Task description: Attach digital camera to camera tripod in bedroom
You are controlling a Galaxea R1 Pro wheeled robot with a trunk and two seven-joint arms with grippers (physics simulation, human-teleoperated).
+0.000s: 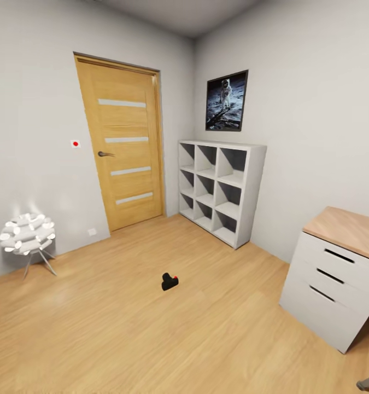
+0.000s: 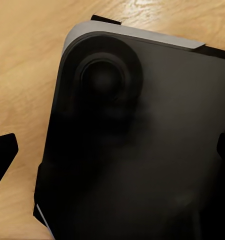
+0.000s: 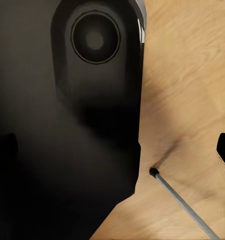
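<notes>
The digital camera (image 1: 169, 282), a small black body with a red dot, lies on the light wood floor near the middle of the bedroom, some way ahead of me. A thin silver leg with a black foot (image 3: 178, 196), which looks like part of the camera tripod, rests on the floor in the right wrist view. My left gripper (image 2: 112, 150) and right gripper (image 3: 115, 147) both hang over my own dark base, fingers spread wide apart with nothing between them. A black fingertip (image 2: 2, 156) shows at the picture's edge.
A wooden door (image 1: 124, 145) stands shut in the far wall. A white cube shelf (image 1: 220, 189) fills the corner under a framed astronaut picture (image 1: 227, 101). A wood-topped white desk (image 1: 337, 284) is at the right. A white ball-shaped lamp (image 1: 27, 234) stands at the left.
</notes>
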